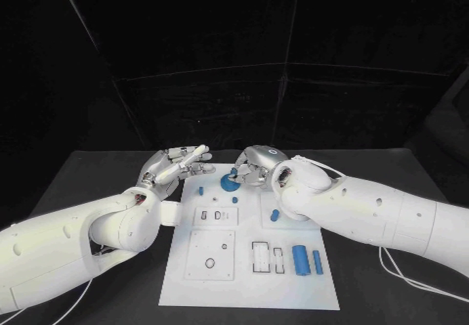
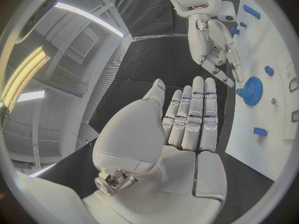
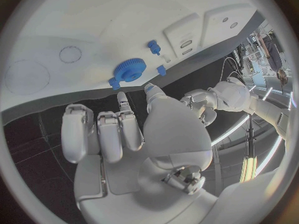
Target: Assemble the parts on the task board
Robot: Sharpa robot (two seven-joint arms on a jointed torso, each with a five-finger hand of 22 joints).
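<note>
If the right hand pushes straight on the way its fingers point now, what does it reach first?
Probably the blue gear on the task board: the right hand points at it, fingers curled in and empty. Depth is unclear, so it may meet the board's edge first.

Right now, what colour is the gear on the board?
Blue; the gear shows best in the right wrist view.

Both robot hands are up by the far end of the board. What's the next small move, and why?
Probably lower the right robot hand onto the blue gear and grip it. It holds nothing and hovers just beside the gear, which lies free on the task board.
</note>
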